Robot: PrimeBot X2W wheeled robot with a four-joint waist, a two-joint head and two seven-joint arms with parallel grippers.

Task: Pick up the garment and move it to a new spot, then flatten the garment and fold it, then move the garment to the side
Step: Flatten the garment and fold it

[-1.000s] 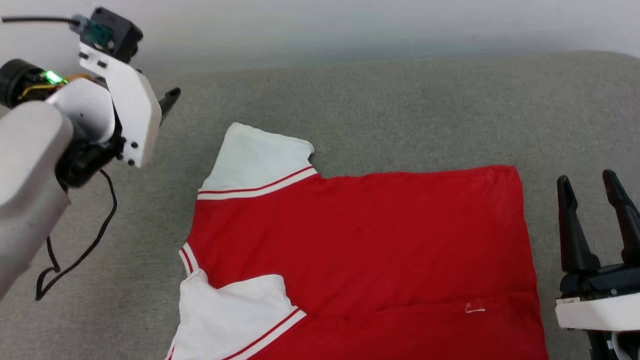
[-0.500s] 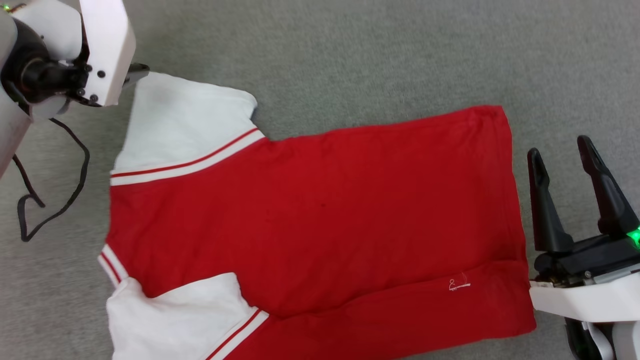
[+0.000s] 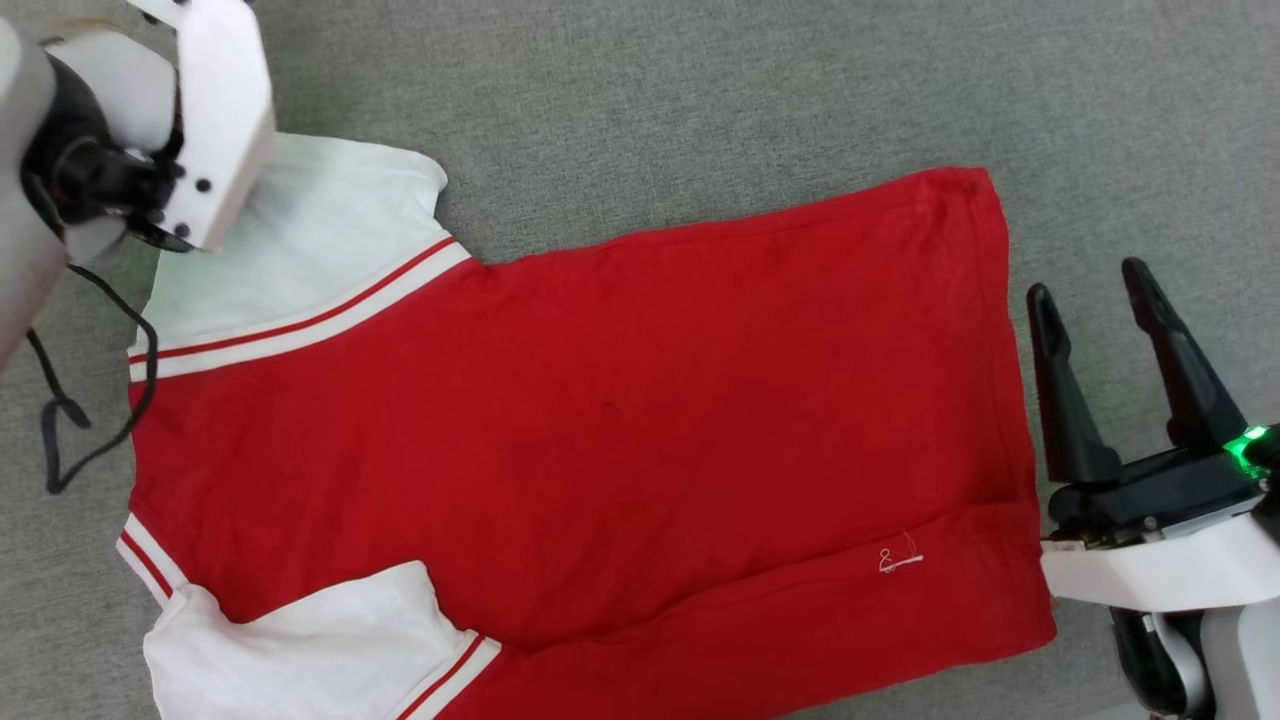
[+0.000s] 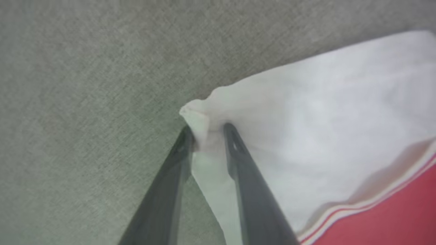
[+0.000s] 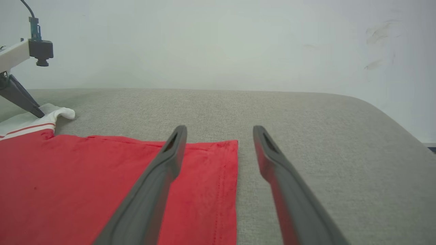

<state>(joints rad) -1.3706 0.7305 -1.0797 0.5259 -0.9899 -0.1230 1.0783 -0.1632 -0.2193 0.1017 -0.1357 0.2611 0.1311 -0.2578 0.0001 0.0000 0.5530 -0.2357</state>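
The garment (image 3: 600, 420), a red T-shirt with white sleeves, lies spread flat on the grey surface with its hem to the right. In the left wrist view my left gripper (image 4: 207, 131) is closing on the far white sleeve's corner (image 4: 196, 119), with the cloth bunched between its tips. In the head view the white wrist plate (image 3: 215, 110) hides those fingers. The right wrist view shows the left gripper (image 5: 34, 110) touching that sleeve. My right gripper (image 3: 1088, 282) stands open just right of the hem, holding nothing. In its own view the right gripper (image 5: 219, 131) straddles the hem's far corner (image 5: 231, 146).
A grey fabric-covered surface (image 3: 700, 100) carries everything; its rounded far right edge (image 5: 391, 112) meets a pale wall (image 5: 218, 44). A black cable (image 3: 60, 420) hangs from my left arm beside the shirt's collar end.
The head camera has tilted down, shifting the whole picture. My left gripper came down onto the far white sleeve's corner and is closing on it. The right gripper stayed open beside the hem.
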